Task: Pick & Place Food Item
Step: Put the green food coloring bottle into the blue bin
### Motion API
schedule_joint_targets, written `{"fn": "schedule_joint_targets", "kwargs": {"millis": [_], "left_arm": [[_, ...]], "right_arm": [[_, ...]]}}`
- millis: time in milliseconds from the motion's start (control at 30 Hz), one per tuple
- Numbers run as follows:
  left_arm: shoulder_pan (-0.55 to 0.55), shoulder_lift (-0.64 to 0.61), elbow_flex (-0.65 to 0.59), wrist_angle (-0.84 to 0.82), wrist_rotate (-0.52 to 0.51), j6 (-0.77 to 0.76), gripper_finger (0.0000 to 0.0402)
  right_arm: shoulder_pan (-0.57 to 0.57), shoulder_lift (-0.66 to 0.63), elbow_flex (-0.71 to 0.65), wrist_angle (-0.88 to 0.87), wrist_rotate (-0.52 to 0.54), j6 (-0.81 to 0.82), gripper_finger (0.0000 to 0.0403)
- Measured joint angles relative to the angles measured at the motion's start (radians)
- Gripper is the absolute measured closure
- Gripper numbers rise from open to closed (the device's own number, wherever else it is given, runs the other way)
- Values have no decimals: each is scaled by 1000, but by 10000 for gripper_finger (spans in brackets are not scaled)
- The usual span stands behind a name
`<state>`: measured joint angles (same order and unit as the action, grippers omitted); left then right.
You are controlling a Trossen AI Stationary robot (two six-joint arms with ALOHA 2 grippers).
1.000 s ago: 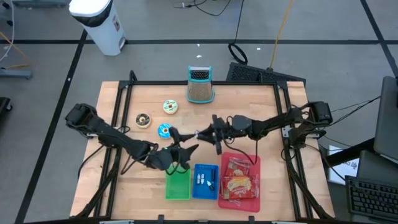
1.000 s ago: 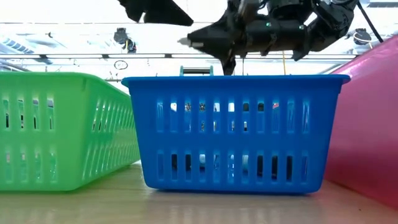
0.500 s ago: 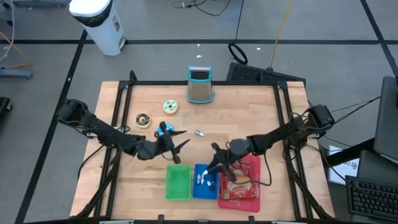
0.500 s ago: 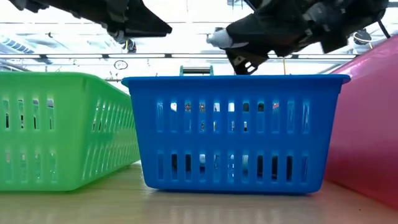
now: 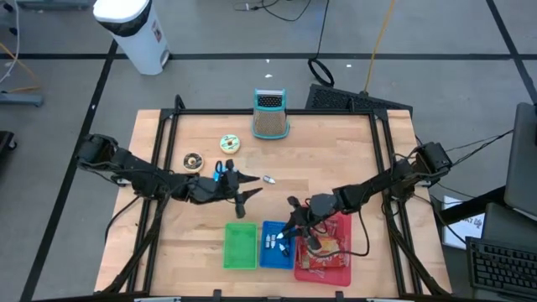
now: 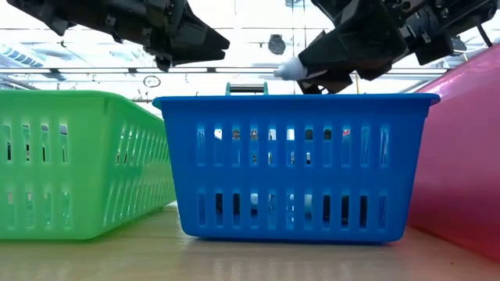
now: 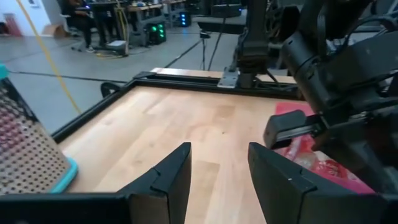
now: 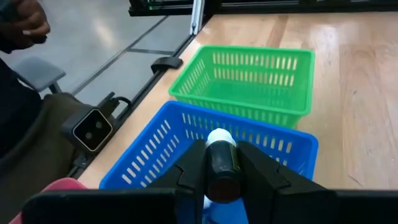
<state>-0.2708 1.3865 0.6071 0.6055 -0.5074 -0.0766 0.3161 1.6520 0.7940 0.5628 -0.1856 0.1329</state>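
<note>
Hovering over the blue basket [image 8: 186, 149], the right gripper [image 8: 222, 163] clamps a small dark bottle [image 8: 221, 167]; releasing it inside looks next. Left gripper [image 7: 217, 168], fingers parted and empty, waits at mid-table.

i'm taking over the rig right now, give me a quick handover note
Right gripper: shut on a small dark bottle with a white cap, held over the blue basket.
Left gripper: open, empty, above the table's middle near the blue donut.
Blue basket already holds small items; red basket holds snack packets; green basket looks empty.
On the table: two more donuts, a small item, a grater.
Left: release the bottle, then sort the rest.
</note>
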Motion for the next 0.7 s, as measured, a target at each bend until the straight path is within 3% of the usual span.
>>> {"fn": "schedule_joint_targets", "kwargs": {"millis": [433,700], "left_arm": [[10,1,0,-2,20,-11,248],[11,1,1,-10,19,-12,247]], "right_arm": [[9,42,29,6,-29,3,342],[11,122,209,-307,-26,-41,342]]}}
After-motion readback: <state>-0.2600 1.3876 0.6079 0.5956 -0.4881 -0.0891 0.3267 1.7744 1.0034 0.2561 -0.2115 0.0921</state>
